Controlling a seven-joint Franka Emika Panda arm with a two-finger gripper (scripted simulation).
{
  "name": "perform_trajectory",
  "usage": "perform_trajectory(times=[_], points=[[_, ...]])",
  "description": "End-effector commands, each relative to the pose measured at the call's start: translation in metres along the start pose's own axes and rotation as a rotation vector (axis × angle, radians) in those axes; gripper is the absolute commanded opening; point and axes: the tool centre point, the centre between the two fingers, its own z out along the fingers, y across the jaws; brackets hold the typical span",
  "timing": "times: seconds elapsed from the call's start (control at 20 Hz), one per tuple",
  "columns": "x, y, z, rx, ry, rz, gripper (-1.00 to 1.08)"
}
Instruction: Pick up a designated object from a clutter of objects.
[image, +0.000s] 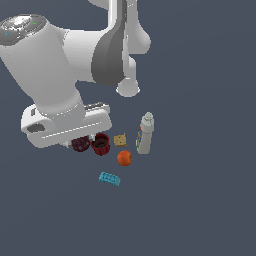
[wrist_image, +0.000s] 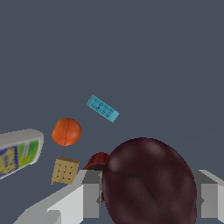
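The dark maroon bumpy lump (image: 80, 144) sits under my gripper (image: 78, 140), just to the exterior view's left of the dark red cup (image: 101, 144). In the wrist view the lump (wrist_image: 148, 183) fills the space between my grey fingers (wrist_image: 91, 197), which press on both its sides. My gripper (wrist_image: 148, 197) is shut on it. The cup (wrist_image: 98, 161) shows partly behind the lump. I cannot tell whether the lump is off the floor.
A tan cube (image: 120, 140) (wrist_image: 65, 170), a white bottle (image: 145, 134) (wrist_image: 17, 153), an orange ball (image: 124, 158) (wrist_image: 66, 131) and a light blue studded brick (image: 109, 178) (wrist_image: 102, 108) lie close by on the dark grey floor.
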Motion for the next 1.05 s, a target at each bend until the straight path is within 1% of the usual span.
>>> perform_trajectory(times=[0.0, 0.25, 0.5, 0.75, 1.0], points=[[0.0, -0.001, -0.027, 0.0, 0.0, 0.0, -1.0], [0.002, -0.001, -0.067, 0.0, 0.0, 0.0, -1.0], [0.004, 0.0, -0.091, 0.0, 0.0, 0.0, -1.0], [0.005, 0.0, -0.101, 0.0, 0.0, 0.0, -1.0], [0.006, 0.001, -0.1, 0.0, 0.0, 0.0, -1.0]])
